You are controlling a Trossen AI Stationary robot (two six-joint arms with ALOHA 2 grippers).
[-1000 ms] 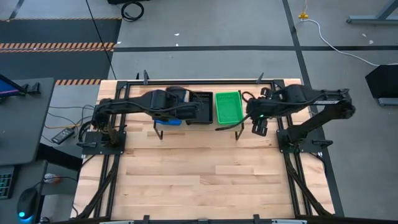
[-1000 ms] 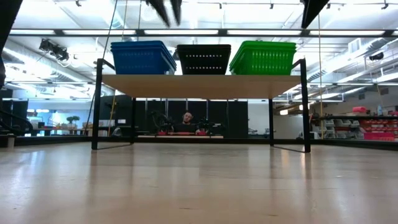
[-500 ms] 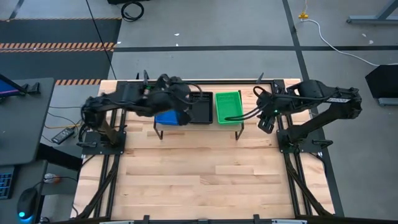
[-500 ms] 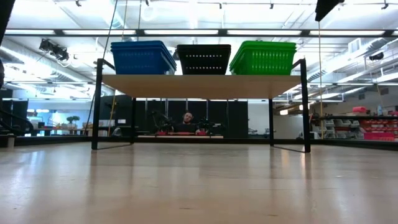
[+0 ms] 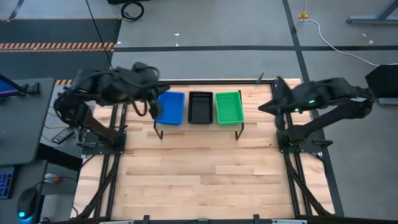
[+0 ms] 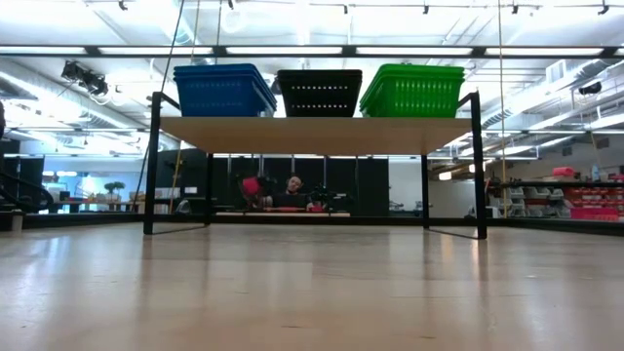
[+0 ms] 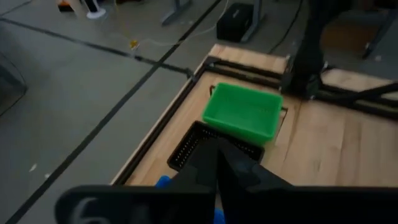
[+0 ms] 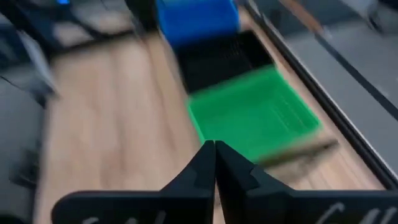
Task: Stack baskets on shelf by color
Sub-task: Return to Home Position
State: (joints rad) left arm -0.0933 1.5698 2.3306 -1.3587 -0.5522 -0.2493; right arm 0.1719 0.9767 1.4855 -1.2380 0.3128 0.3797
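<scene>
Three stacks of baskets stand side by side on the shelf [image 6: 312, 135]: blue [image 5: 169, 107], black [image 5: 200, 107] and green [image 5: 228, 107]. The low view shows the blue [image 6: 224, 90], black [image 6: 319, 93] and green [image 6: 413, 90] stacks resting with their bottoms on the plank. My left gripper [image 5: 150, 107] hangs shut just left of the blue stack, with nothing between its fingers [image 7: 216, 149]. My right gripper [image 5: 261, 109] is shut and empty [image 8: 214, 148], off the shelf's right end beyond the green stack.
The shelf stands on thin black legs [image 5: 158, 132] near the table's far edge. Bare wooden tabletop [image 5: 199, 174] stretches from it to the near edge. Black frame rails [image 5: 106, 180] run along both sides. A person [image 6: 292, 185] shows in the room behind.
Both arms have drawn back from over the shelf, so all three stacks now show uncovered. My left gripper has gone toward the table's left edge, off the blue and black stacks. My right gripper has gone toward the right edge. Both have left the low view.
</scene>
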